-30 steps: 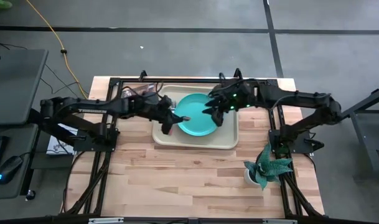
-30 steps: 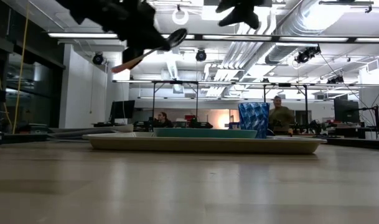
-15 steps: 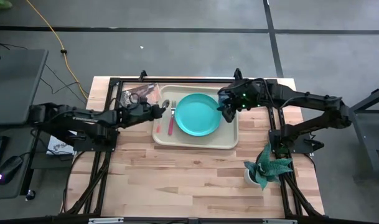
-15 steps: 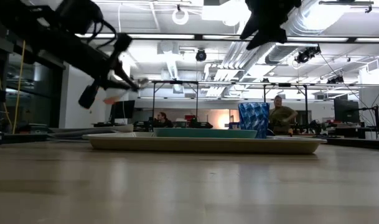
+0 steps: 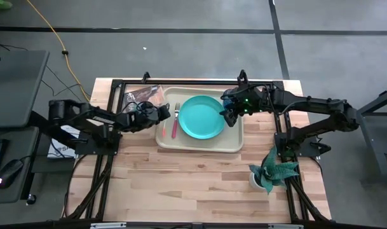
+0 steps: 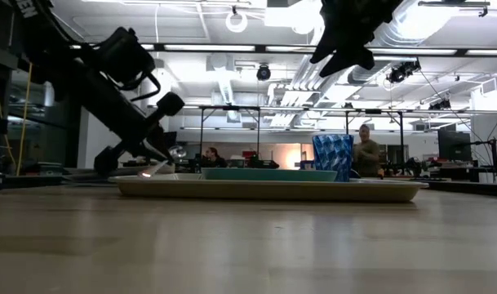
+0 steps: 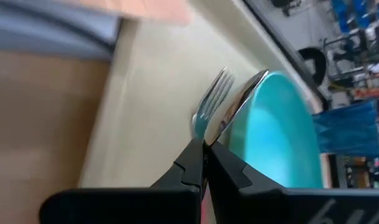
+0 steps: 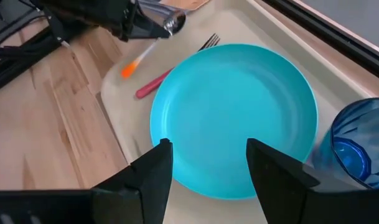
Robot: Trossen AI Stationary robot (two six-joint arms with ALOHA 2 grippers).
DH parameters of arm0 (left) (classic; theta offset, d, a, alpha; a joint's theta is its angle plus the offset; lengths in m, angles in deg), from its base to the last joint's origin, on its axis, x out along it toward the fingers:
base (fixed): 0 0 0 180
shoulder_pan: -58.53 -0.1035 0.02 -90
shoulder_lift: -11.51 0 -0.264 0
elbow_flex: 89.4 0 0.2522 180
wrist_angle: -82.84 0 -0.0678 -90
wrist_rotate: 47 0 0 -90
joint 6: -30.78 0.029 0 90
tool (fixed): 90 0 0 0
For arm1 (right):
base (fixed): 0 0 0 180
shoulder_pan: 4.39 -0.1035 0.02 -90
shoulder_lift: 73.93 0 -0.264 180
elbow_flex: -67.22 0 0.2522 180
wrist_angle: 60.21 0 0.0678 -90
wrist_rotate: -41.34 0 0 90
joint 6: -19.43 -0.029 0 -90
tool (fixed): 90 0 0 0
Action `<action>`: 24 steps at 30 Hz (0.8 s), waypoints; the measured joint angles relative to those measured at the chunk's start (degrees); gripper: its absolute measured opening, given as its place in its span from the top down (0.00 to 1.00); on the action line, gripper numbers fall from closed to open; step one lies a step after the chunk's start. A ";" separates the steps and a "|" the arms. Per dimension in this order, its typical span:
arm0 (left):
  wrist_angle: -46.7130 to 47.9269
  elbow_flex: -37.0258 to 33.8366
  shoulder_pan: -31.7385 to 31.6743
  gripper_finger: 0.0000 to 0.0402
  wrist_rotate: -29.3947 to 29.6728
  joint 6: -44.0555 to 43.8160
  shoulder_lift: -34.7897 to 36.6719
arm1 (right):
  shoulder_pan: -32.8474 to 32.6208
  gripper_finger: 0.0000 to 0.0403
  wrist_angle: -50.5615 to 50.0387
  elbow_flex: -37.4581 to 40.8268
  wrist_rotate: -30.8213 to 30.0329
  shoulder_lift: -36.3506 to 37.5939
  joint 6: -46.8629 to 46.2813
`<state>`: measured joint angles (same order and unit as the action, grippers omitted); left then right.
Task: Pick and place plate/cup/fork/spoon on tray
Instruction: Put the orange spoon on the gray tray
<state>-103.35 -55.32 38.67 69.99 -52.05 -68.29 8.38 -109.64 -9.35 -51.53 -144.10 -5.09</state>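
The beige tray (image 5: 199,144) holds the turquoise plate (image 5: 201,117), the red-handled fork (image 5: 175,124) to the plate's left, and the dark-blue cup (image 8: 354,149) at the plate's right. My left gripper (image 5: 162,113) hangs low over the tray's left rim, shut on the orange-handled spoon (image 8: 145,53). The spoon's silver bowl (image 7: 239,109) sticks out past the fingertips, beside the fork's tines (image 7: 214,96). My right gripper (image 8: 208,149) is open and empty, high above the plate's right side, next to the cup. My left gripper (image 7: 205,144) pinches the spoon's neck (image 7: 213,132) between its two fingers, just behind the bowl. It comes from the table's left, slanting down. The orange handle (image 8: 132,67) hangs down toward the tray's left rim (image 6: 150,171). I cannot tell whether the handle touches the tray.
A brown printed booklet (image 5: 142,97) lies at the tray's far left corner. A white pot with a teal plant (image 5: 269,172) stands at the near right. Bare wooden table (image 5: 193,184) lies between the tray and the near edge. People show in the room beyond the table.
My left gripper has drawn back from the plate toward the tray's left rim and come down with the spoon, from high up to just above the tray. My right gripper has shifted from over the plate toward the table's right edge, to beside the cup.
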 joint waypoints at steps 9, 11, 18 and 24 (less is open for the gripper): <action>-0.93 3.52 0.83 1.00 -2.32 0.32 -8.62 | 0.00 0.52 0.33 0.00 -0.13 -0.02 -0.01; -0.86 4.45 0.83 1.00 -2.31 0.31 -10.61 | 0.00 0.52 0.34 0.00 -0.13 -0.02 -0.06; -0.21 5.51 0.87 1.00 -0.77 0.50 -12.93 | 0.00 0.52 0.32 0.00 -0.17 -0.02 -0.35; 2.34 5.23 0.24 1.00 4.42 -0.09 -11.72 | -0.02 0.52 0.34 0.00 -0.40 -0.02 -1.13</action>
<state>-101.01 -50.10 38.92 74.42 -52.14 -80.01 8.36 -109.30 -9.35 -51.93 -144.12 -6.22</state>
